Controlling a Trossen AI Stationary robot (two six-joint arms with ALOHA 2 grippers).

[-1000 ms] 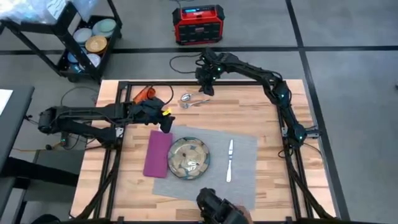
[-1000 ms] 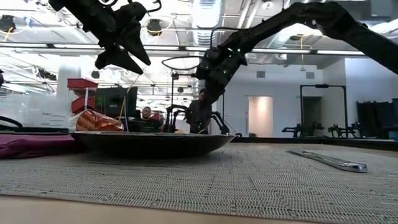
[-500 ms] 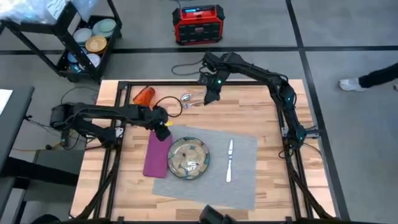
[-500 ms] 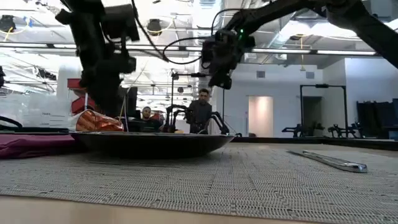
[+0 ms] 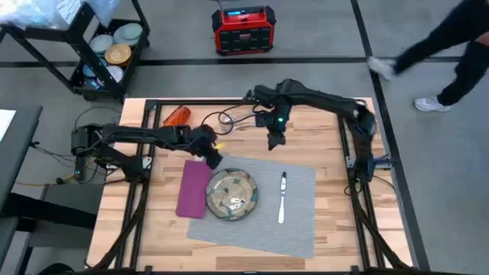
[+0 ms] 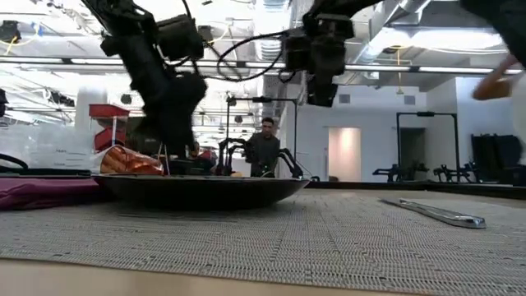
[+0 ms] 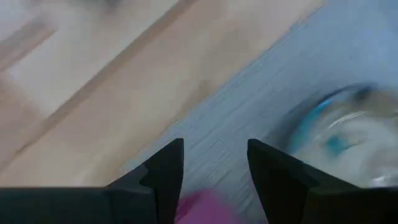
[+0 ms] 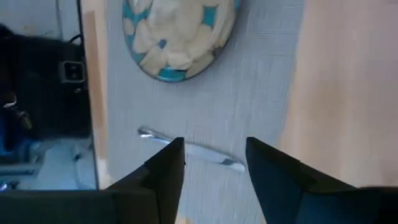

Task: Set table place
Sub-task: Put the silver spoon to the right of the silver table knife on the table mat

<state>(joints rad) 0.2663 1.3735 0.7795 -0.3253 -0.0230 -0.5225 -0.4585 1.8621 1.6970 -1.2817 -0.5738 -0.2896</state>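
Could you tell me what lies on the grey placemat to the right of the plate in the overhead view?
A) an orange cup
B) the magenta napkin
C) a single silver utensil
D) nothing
C: a single silver utensil lies on the placemat, right of the plate.

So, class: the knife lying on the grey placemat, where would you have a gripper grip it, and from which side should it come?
Grip the knife at mid-handle, coming straight down from above. It lies flat on the placemat, so only a top approach gets fingers on both long edges; close across its narrow width. The plate lies apart to one side, leaving room. The right gripper, open, hangs nearest.
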